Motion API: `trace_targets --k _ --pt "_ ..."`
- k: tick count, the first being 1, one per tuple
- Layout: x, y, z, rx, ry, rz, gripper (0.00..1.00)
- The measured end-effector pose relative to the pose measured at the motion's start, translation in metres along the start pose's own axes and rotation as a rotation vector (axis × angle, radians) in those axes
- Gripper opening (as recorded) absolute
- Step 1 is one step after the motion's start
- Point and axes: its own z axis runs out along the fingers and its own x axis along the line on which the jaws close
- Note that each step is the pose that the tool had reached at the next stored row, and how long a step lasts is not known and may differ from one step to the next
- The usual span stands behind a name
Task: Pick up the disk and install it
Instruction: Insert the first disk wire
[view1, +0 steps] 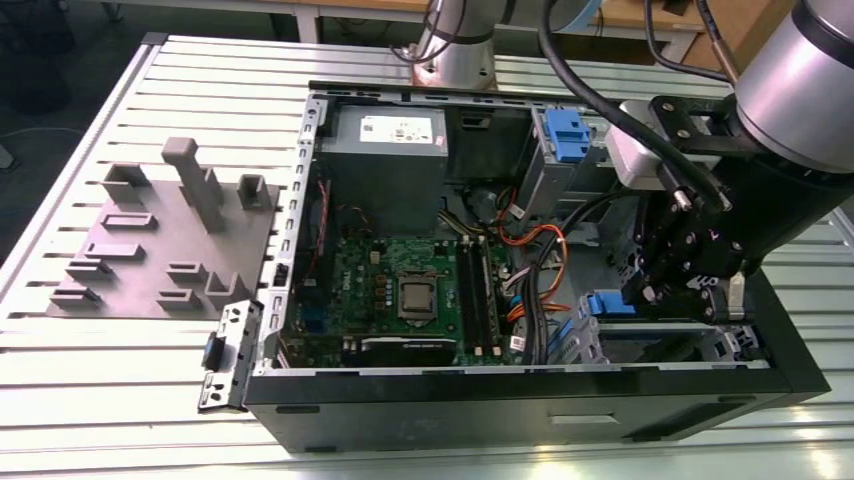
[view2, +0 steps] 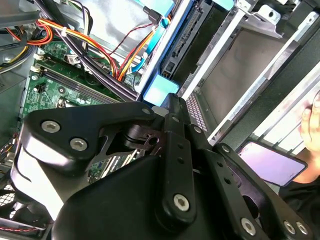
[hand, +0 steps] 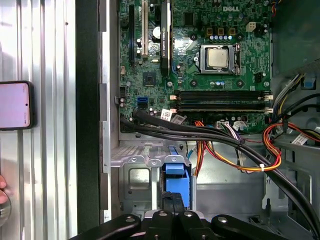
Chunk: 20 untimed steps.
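Gripper (view1: 697, 290): I see it low in the open computer case (view1: 534, 385); finger state hidden, cannot tell. Disk: blue plastic bracket (hand: 176, 184) just ahead, metal body hidden in its bay.

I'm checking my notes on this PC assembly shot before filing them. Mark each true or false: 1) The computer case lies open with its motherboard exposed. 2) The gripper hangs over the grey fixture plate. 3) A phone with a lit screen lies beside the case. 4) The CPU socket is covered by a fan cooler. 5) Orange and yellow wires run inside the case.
1) True: the computer case is open and the motherboard shows.
2) False: the gripper is over the case's drive bay end, by a blue bracket; the grey fixture plate lies apart.
3) True: the phone lies beside the case.
4) False: the CPU socket is bare.
5) True: orange and yellow wires.
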Motion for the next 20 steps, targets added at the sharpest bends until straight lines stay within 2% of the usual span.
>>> trace_targets --k 5,10,13,20 --pt "-0.0001 -0.0008 0.0002 0.0 -0.0002 0.0 0.11" --pt "-0.0004 -0.0123 0.0003 0.0 0.0 0.0 0.11" --pt "-0.0005 -0.0162 0.0002 0.0 0.0001 0.0 0.11" --pt "-0.0005 -0.0183 0.0002 -0.0001 0.0001 0.0 0.11"
